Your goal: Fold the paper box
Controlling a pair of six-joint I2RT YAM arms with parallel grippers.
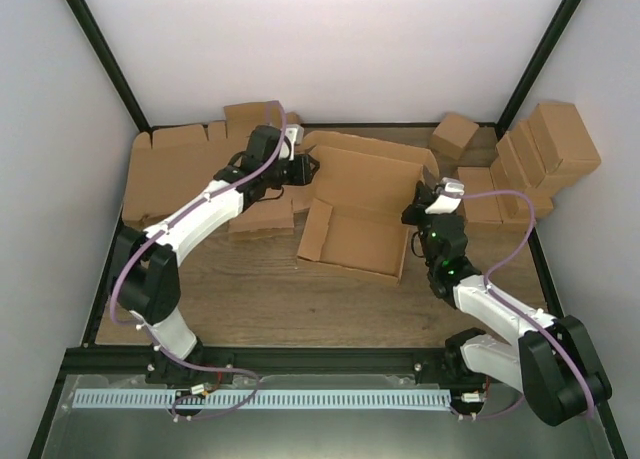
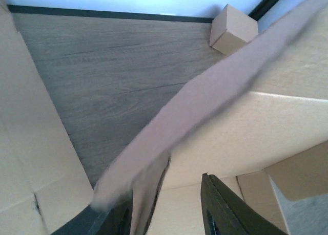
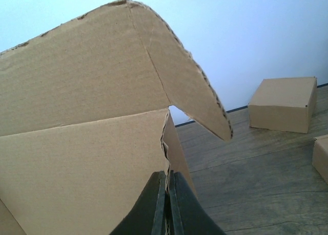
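Observation:
The paper box (image 1: pixel 350 214) lies partly folded in the middle of the table, its lid panel raised at the back and a side flap standing at the left. My left gripper (image 1: pixel 306 169) is at its back-left corner. In the left wrist view the left gripper (image 2: pixel 166 214) has its jaws apart, with a blurred flap (image 2: pixel 205 102) of the box passing close to the left finger (image 2: pixel 110 219) and clear of the right one. My right gripper (image 1: pixel 420 207) is at the box's right wall. The right gripper (image 3: pixel 167 204) is shut on that wall's (image 3: pixel 82 168) torn edge.
A pile of flat cardboard blanks (image 1: pixel 170 174) lies at the back left, under the left arm. Ready-made small boxes (image 1: pixel 540 159) cluster at the back right, and one more small box (image 1: pixel 455 134) stands by the back wall, the same small box (image 2: pixel 233 27) showing in the left wrist view.

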